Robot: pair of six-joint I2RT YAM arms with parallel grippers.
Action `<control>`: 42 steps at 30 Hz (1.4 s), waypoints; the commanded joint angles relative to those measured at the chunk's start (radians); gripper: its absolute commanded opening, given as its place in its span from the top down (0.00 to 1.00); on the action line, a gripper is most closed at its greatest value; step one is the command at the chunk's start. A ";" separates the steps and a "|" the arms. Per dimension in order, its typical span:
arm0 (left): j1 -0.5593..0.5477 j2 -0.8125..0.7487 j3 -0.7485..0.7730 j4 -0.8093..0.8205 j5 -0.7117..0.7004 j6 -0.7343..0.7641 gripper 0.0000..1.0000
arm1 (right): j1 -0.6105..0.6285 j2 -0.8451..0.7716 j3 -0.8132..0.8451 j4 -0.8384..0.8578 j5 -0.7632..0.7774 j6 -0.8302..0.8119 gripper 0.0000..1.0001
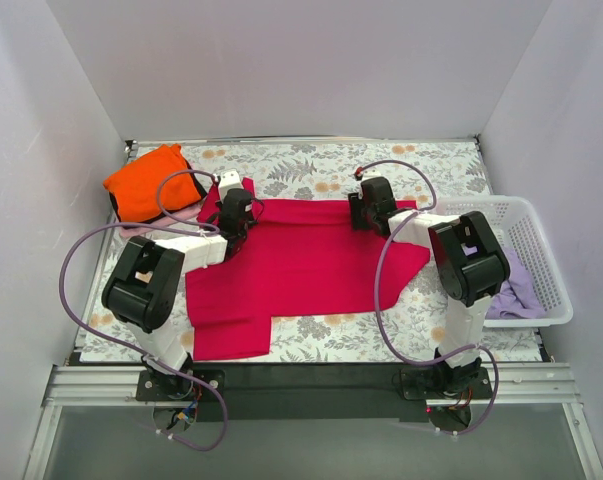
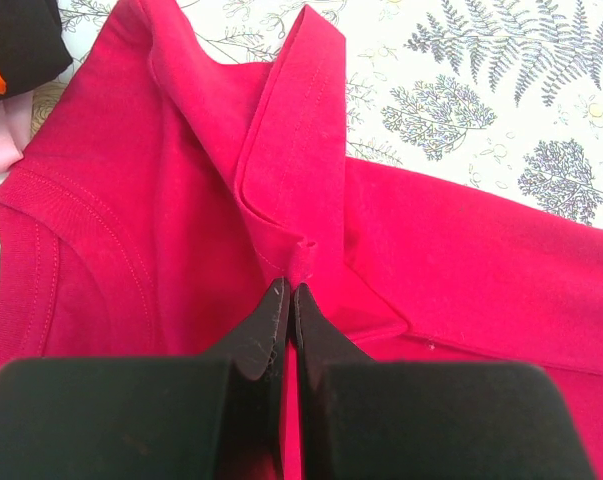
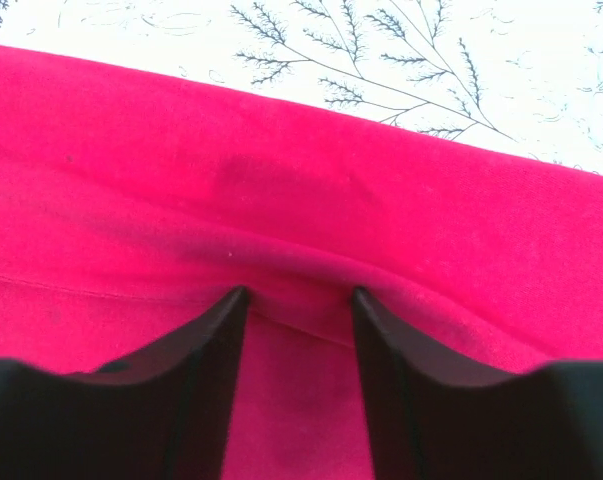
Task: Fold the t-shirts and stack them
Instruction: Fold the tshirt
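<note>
Two claws meet the crimson t-shirt [image 1: 311, 265] spread on the bench [image 1: 311, 170]: my left claw [image 2: 288, 300] is clamped on a raised fold at its far-left edge; my right claw [image 3: 299, 300] stands apart, tips pressing its far edge.

Two robot arms, the left arm [image 1: 146, 285] and the right arm [image 1: 468, 262], are wearing white shells between bulky black joint housings. A lilac cable [image 1: 66, 270] is looping out from each black base [image 1: 171, 385], with thin coloured wires showing beside the left one. The left gripper [image 2: 286, 300] and right gripper [image 3: 299, 300] are showing matte black, wedge-shaped fingers [image 3: 206, 340] tapering to blunt tips.
</note>
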 commanded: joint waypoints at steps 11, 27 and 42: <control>0.003 -0.029 -0.013 -0.008 0.012 -0.002 1.00 | 0.015 -0.075 -0.024 0.032 0.099 -0.009 0.99; 0.003 -0.051 -0.010 -0.048 0.015 0.001 1.00 | 0.023 -0.177 -0.108 0.026 0.110 -0.064 0.99; 0.003 -0.051 -0.033 -0.057 0.029 -0.010 1.00 | 0.022 -0.332 -0.205 -0.155 0.307 -0.023 0.48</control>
